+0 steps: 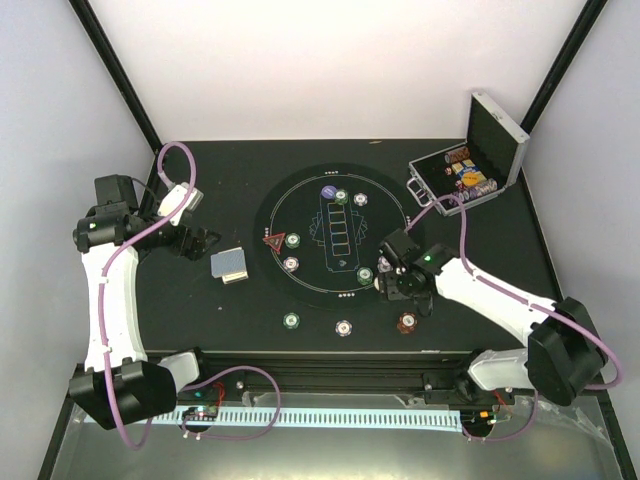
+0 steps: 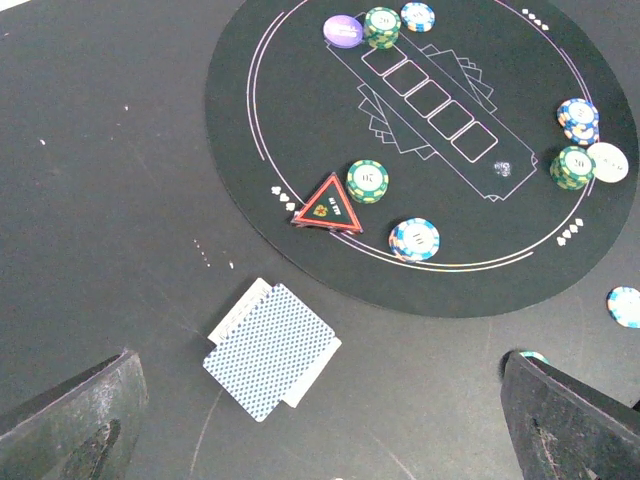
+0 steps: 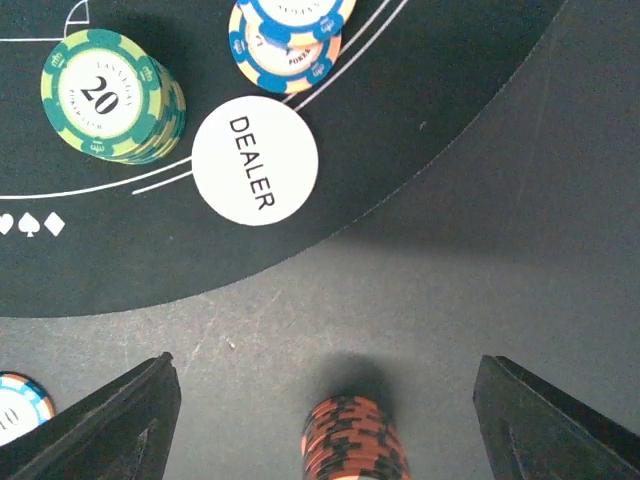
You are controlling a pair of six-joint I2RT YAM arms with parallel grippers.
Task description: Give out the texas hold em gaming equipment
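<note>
Top view: the right end effector [image 1: 393,283] hangs low at the round black mat's [image 1: 300,290] near right rim, with a red-brown chip stack [image 1: 407,322] just beside it on the bare counter [image 1: 180,310]. The left end effector [image 1: 200,242] waits left of the mat, near a small pile of playing cards [image 1: 230,264]. More chips and a red triangle marker [image 1: 272,241] dot the mat, and the silver case [image 1: 470,170] stands open at the far right.

Left wrist view: its fingers [image 2: 70,420] stand wide with nothing between them. The cards [image 2: 272,348] lie face down and slightly fanned. They are thin and flat to the counter, so a pinch could skid them or lift several at once.

Right wrist view: this end effector [image 3: 327,365] is also wide, both fingers clear of the red-brown stack [image 3: 355,440] between them, so it holds nothing. The stack is tall and narrow. A sideways drift while rising could clip it and spill chips. Just ahead sit the white DEALER button [image 3: 254,160], a green 20 stack [image 3: 110,95] and a blue-white stack [image 3: 290,35], so a forward sweep at this height would likely knock those placements out of position
</note>
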